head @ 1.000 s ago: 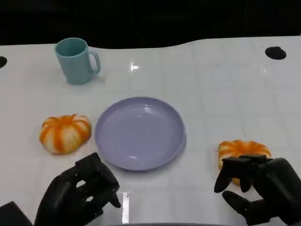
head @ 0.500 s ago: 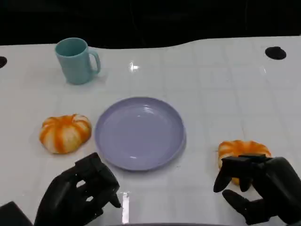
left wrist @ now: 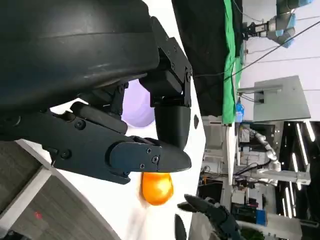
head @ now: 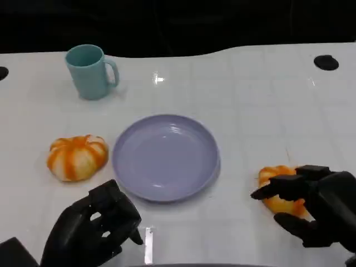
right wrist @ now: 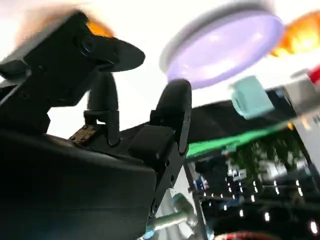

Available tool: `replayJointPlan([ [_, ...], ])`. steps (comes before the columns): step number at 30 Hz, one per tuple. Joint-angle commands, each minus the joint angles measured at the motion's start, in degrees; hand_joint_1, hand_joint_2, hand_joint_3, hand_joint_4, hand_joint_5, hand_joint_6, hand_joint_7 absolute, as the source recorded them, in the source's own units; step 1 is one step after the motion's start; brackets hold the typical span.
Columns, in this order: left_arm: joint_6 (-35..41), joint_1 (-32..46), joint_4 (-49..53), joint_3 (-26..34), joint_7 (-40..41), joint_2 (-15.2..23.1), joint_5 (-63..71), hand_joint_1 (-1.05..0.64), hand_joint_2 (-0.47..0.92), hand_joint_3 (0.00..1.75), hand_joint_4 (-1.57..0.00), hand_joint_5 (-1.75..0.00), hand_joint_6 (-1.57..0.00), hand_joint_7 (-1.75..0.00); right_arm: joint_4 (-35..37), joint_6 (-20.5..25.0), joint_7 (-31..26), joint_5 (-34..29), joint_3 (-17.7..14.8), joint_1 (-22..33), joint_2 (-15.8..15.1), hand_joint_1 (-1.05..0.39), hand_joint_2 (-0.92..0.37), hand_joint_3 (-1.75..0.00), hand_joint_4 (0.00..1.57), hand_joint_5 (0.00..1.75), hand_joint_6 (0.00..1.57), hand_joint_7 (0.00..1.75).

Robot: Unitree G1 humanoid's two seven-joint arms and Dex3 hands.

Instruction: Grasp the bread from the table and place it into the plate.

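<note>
Near the desk's front right edge, your right hand (head: 317, 214) hovers spread over a bread (head: 276, 190), holding nothing. It looks soft, light and squashable: cup its sides gently. Beside it lies the plate (head: 166, 157), bare.

You've got two bread pieces, both orange-and-white pumpkin-shaped: one bread (head: 77, 157) just left of the plate (head: 166, 157), the second bread (head: 280, 189) to the plate's right, partly under the right hand (head: 317, 208). One plate, lilac, mid desk (head: 250, 111). One mug (head: 90, 71), teal, beyond the plate toward its left. Two hands: right at the second bread, left hand (head: 94, 231) in front of the plate, left side.
</note>
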Motion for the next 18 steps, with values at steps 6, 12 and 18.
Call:
replayJointPlan([
  [6,0.6,0.1,-0.4,0.8,0.5,0.6,-0.1,-0.57,0.92,0.29,-0.63,-1.75,-0.60,-1.46,-14.5,15.3,15.6,-10.4,-0.6,2.6,-3.5,-0.55,-0.84,-0.03,0.19,0.31,0.35,0.00],
  [12,0.6,0.2,-0.5,0.8,0.5,0.5,0.0,-0.57,0.92,0.30,-0.63,-1.75,-0.60,-1.46,-17.9,19.8,19.2,-16.1,0.8,3.0,-2.4,-0.66,-0.85,-0.01,0.13,0.30,0.28,0.00],
  [18,1.0,0.1,-0.6,0.8,0.6,0.5,-0.1,-0.58,0.92,0.30,-0.63,-1.75,-0.60,-1.47,-16.5,21.9,19.6,-18.8,2.6,2.0,-2.0,-0.65,-0.83,0.00,0.13,0.32,0.27,0.00],
])
